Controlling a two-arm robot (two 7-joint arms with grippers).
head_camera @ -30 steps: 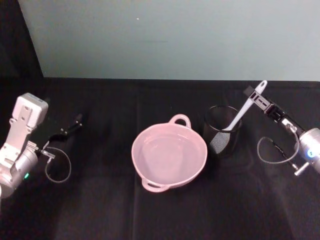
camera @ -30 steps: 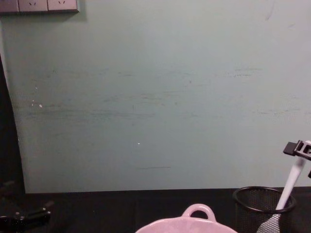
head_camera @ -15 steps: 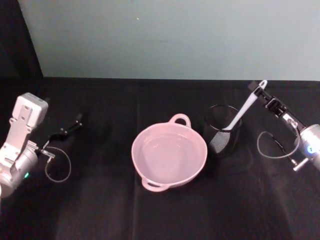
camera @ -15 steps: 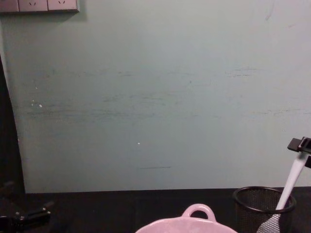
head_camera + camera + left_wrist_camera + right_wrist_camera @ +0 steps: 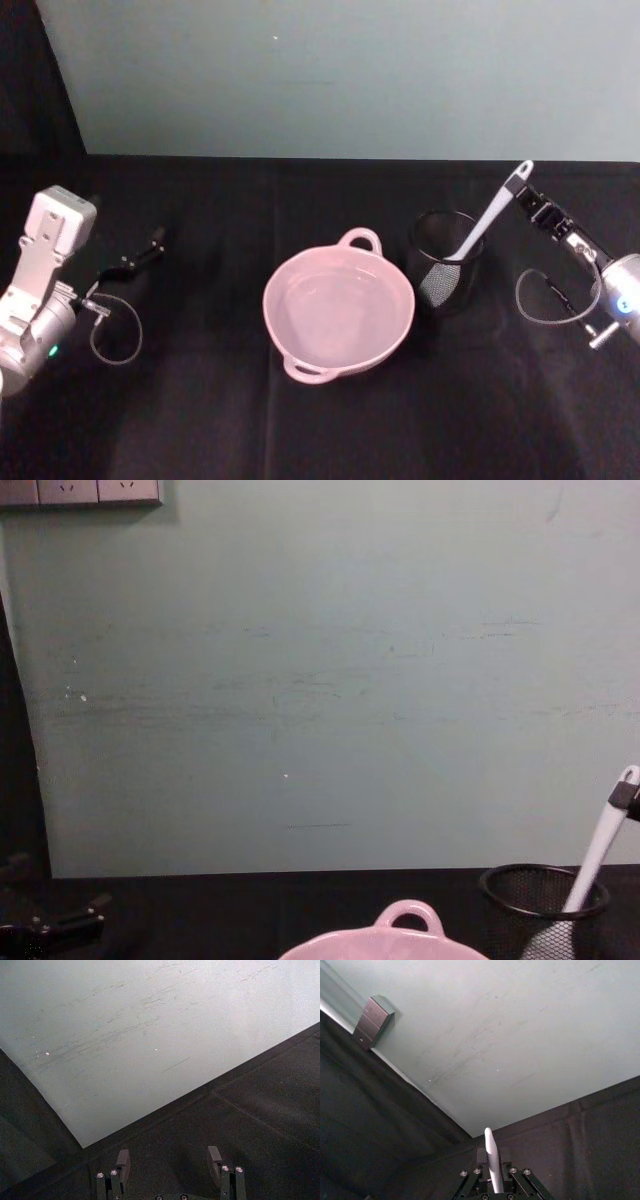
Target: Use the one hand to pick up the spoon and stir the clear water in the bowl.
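The right gripper point(image 5: 528, 203) is clamped on the spoon point(image 5: 487, 222) near its handle tip. The spoon stands head-down in the cup point(image 5: 445, 275), with its long axis leaning up and right toward that gripper. The bowl point(image 5: 270, 300) sits just left of the cup. The left gripper point(image 5: 140, 258) is parked far left, jaws apart.
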